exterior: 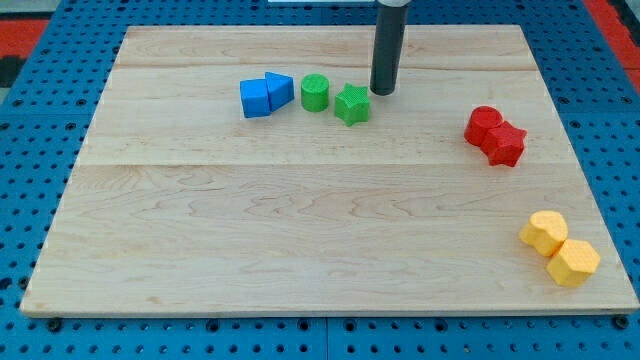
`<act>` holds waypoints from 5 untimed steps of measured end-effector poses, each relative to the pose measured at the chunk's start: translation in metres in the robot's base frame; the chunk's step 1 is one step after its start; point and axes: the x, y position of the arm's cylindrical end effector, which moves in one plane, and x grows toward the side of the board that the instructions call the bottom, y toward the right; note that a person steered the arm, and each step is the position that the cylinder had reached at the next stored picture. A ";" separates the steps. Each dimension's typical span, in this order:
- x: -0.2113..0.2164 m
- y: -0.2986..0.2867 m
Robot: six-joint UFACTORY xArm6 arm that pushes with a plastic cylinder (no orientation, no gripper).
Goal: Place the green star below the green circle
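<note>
Nearest the view's bottom, two yellow blocks [559, 248] are being seen touching at the desk's [300, 240] right corner. From the left, two blue blocks [265, 95] are lying together, then the green circle [315, 92], with the green star [351, 104] just to its right. My tip [382, 92] is being held just right of the star. Two red blocks [495, 135] are lying farther right. No pincer is being shown.

Pale matt wooden board [300, 230], matt plastic-looking green star [352, 104], smooth dark rod, perforated blue surface [30, 150]
</note>
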 end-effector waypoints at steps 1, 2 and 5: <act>0.011 -0.012; 0.021 -0.023; 0.043 -0.049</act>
